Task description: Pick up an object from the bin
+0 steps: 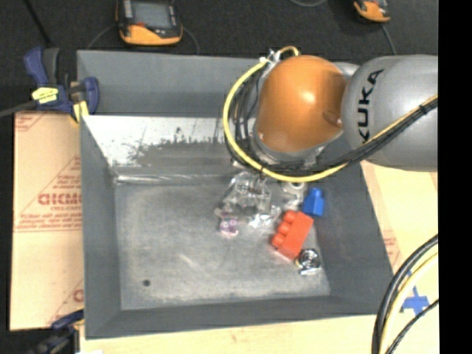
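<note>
Gripper (pixel 249 192) set low in the grey bin (pixel 147 220), under the arm's orange cover (pixel 299 105).
A clear, glinting piece (pixel 258 217) is seen just beneath it; open or closed cannot be told, nor can contact. To its right are a red studded block (pixel 293 232), a smaller blue block (pixel 314 201) and a silver metal piece (pixel 307 261); at its lower left is a tiny purple thing (pixel 228 227).
</note>
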`<state>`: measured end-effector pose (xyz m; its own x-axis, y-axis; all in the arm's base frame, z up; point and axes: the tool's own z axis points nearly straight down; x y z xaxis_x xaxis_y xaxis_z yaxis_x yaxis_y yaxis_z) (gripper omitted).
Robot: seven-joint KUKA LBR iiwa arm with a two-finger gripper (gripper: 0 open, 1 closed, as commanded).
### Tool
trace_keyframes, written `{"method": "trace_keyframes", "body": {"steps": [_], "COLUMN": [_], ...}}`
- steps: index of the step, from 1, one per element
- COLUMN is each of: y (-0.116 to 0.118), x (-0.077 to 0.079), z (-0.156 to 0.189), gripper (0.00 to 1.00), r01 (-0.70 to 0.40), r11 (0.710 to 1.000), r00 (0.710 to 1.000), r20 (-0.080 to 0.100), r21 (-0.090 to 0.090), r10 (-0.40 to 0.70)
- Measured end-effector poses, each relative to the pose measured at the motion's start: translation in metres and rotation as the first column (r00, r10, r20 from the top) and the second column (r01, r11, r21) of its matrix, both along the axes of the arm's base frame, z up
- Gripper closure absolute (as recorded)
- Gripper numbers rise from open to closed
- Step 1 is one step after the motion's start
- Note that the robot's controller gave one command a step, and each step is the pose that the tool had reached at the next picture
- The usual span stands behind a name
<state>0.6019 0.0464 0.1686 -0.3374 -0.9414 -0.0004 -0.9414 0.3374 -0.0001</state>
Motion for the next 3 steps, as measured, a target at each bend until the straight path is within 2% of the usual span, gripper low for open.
{"method": "trace_keyframes", "body": {"steps": [1, 2, 3], "y": [-0.005, 0.013, 0.085], "x": [-0.064, -0.023, -0.067], "z": [-0.021, 0.003, 0.045], "gripper": [1.00, 1.00, 1.00], "r01": [-0.342, 0.048, 0.306], "r11": [0.940, 0.999, 0.952], "r00": [0.940, 0.999, 0.952], "r20": [-0.002, 0.007, 0.002], "r21": [0.000, 0.004, 0.006], "r10": [0.342, -0.048, -0.306]}}
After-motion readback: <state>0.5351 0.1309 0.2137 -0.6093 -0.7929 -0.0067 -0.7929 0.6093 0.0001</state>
